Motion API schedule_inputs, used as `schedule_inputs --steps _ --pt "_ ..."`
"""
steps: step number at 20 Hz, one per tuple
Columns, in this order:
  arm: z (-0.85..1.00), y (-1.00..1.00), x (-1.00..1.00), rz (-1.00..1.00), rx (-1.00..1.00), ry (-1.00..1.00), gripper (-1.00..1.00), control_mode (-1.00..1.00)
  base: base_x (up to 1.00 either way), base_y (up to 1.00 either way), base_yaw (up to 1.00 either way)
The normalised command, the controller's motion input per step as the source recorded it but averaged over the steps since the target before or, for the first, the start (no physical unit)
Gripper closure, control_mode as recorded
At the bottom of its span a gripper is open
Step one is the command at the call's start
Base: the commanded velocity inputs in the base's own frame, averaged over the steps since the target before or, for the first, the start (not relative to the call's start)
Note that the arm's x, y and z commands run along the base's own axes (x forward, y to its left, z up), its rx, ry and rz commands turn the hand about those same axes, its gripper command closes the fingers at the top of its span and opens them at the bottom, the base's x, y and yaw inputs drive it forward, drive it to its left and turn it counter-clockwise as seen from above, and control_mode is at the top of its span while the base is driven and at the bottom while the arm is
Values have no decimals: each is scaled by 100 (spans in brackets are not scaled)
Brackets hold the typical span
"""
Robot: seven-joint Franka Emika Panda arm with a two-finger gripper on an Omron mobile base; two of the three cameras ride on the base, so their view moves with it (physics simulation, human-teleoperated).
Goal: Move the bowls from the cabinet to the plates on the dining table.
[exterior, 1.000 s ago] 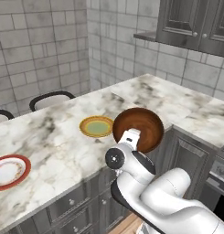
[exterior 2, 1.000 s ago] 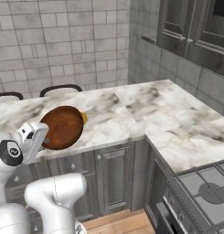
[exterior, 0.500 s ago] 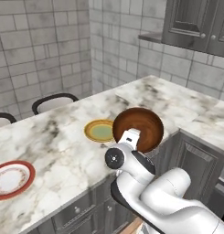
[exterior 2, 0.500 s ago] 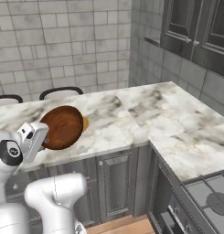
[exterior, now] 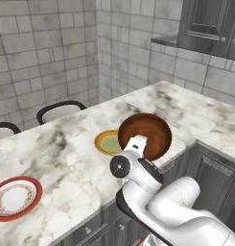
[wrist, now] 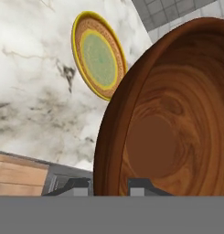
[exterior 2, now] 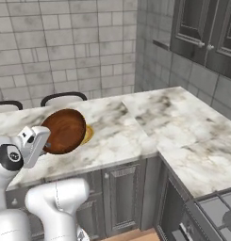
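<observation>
My gripper (exterior: 139, 142) is shut on the rim of the dark reddish-brown bowl (exterior: 148, 134), holding it tilted on edge above the near edge of the dining table (exterior: 66, 153). In the hand view the bowl (wrist: 177, 128) stands between the fingertips of the gripper (wrist: 109, 185), its inside facing the camera. The yellow-orange plate (exterior: 106, 142) lies flat on the marble just left of and beyond the bowl, also clear in the hand view as the plate (wrist: 98, 55). A red-rimmed plate (exterior: 14, 198) lies far to the left. From the right, the bowl (exterior 2: 64, 131) covers most of the yellow plate (exterior 2: 88, 134).
The grey wall cabinet (exterior: 210, 24) hangs at the upper right, its doors (exterior 2: 202, 33) shut. Two dark chair backs (exterior: 59, 109) stand behind the table. The marble counter turns a corner to the right, toward a stove (exterior 2: 216, 216). Grey drawer fronts (exterior 2: 121, 188) run below.
The whole picture has shifted, so the base has driven; the table and plates now sit a little closer and lower. The bowl stays held the same way in the gripper.
</observation>
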Motion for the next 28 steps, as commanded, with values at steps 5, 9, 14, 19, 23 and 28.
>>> schedule_inputs --steps 5,9,14,19,23,28 --pt "0 0 0 0 0 0 100 100 35 0 0" --pt "0 0 0 0 0 0 100 100 19 0 0" --pt "0 0 0 0 0 0 100 100 10 0 0" --pt "0 0 0 0 0 0 100 100 14 0 0" --pt "0 0 1 0 0 0 100 -100 2 0 0" --pt "-10 0 26 0 0 3 100 -100 0 0 0"
